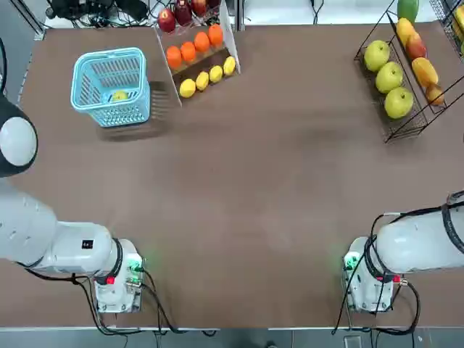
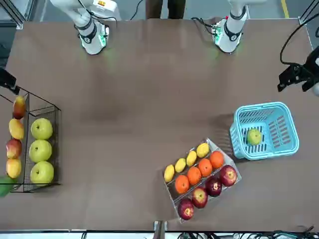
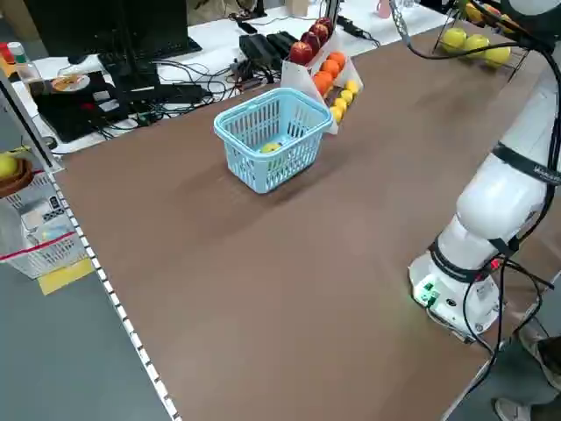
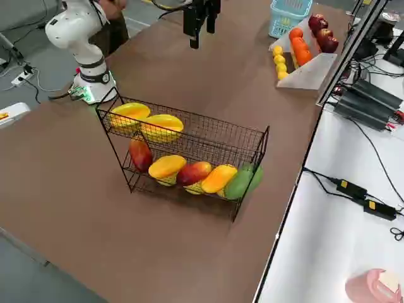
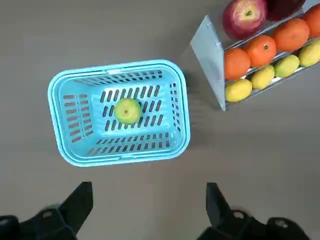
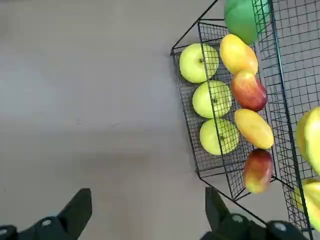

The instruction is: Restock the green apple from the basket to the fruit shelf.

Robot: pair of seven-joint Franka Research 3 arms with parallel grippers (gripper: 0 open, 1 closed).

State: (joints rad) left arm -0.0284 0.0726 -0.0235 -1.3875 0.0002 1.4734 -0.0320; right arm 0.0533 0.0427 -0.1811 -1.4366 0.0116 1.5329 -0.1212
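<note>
Overhead, one round yellow-green apple (image 5: pixel 127 110) sat upright, stem up, on the floor of the light blue lattice plastic basket (image 5: pixel 72 147), at my table's ten o'clock. My left gripper (image 5: pixel 149 205) and right gripper (image 6: pixel 148 206) hovered with jaws spread wide, holding nothing. Three green apples (image 6: pixel 212 98) lined the black wire shelf (image 6: pixel 188 35) at two o'clock.

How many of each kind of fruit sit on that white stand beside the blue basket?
Red apples: 4
Oranges: 4
Lemons: 4
Total: 12
</note>
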